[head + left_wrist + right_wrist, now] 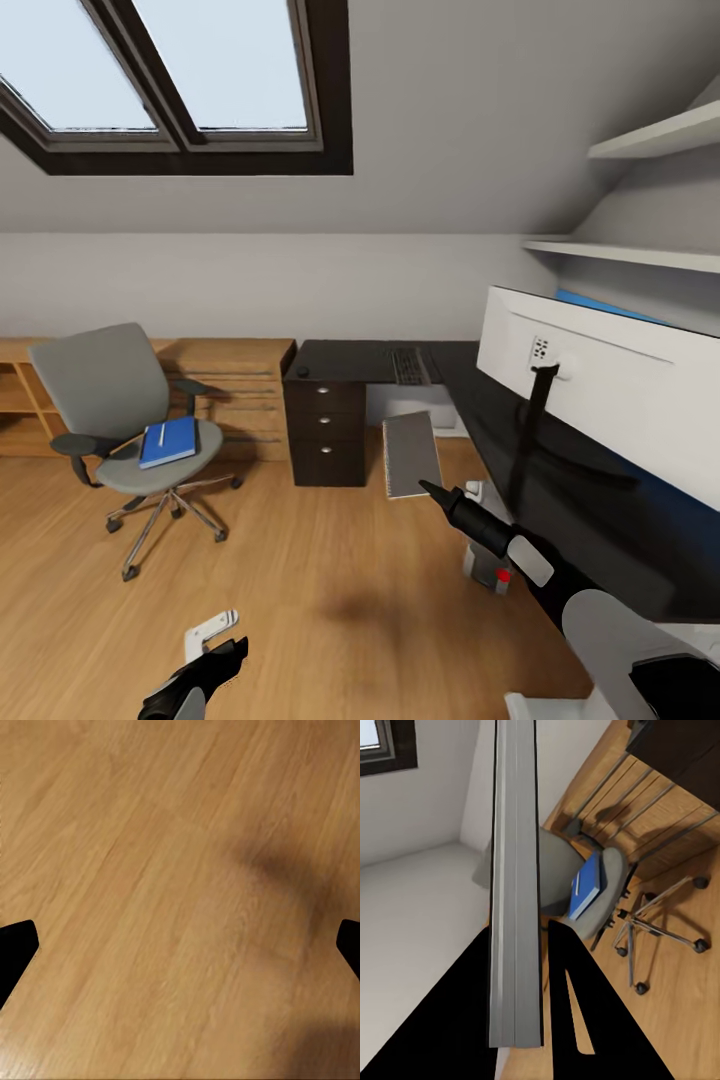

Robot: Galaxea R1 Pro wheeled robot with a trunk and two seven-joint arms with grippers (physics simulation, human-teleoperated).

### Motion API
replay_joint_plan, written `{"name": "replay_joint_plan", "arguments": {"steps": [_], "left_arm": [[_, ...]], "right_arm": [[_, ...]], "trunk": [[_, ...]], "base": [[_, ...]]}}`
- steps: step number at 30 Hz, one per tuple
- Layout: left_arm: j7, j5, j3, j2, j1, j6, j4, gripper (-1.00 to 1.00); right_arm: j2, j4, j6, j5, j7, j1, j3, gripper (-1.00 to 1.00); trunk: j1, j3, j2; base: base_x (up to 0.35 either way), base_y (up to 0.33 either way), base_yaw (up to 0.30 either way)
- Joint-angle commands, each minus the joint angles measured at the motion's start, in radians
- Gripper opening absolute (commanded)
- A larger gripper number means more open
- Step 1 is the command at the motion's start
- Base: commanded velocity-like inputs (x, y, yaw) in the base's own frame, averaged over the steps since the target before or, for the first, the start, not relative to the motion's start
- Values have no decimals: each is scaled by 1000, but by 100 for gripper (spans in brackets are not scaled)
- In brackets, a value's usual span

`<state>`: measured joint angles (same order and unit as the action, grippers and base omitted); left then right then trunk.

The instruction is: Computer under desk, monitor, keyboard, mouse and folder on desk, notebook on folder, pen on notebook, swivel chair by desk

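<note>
Folder (168,441), bright blue, lies on the swivel chair (100,385) seat at nine o'clock in the head view, a white pen (162,435) on it. Keyboard (409,366) and mouse (302,371) sit on the black desk (345,352); the monitor (600,385) is at three o'clock. The right gripper (428,488) clasps a grey notebook (412,455).

Left wrist view: left gripper (180,945) fingers spread wide over wood floor (150,855).

Right wrist view: the right gripper (521,930) pinches the notebook (515,832) edge-on, with chair (556,866) and folder (585,886) beyond.
</note>
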<state>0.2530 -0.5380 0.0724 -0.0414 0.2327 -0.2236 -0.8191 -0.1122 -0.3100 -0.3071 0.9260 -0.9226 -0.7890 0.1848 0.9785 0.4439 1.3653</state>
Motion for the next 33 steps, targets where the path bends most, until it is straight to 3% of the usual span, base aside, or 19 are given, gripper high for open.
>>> {"name": "replay_joint_plan", "arguments": {"steps": [1, 14, 33], "left_arm": [[9, -10, 6, -2, 0, -2, -2, 100], [10, -10, 6, -2, 0, -2, -2, 100], [11, -9, 7, -1, 0, -2, -2, 100]], "right_arm": [[-1, 0, -10, 13, -2, -1, 4, -100], [1, -1, -11, 1, -2, 3, 7, -100], [8, -1, -13, -6, -5, 5, 5, -100]], "trunk": [[0, 1, 1], [0, 1, 1], [0, 1, 1]], "base": [[229, 252, -4], [253, 233, -1], [298, 130, 0]]}}
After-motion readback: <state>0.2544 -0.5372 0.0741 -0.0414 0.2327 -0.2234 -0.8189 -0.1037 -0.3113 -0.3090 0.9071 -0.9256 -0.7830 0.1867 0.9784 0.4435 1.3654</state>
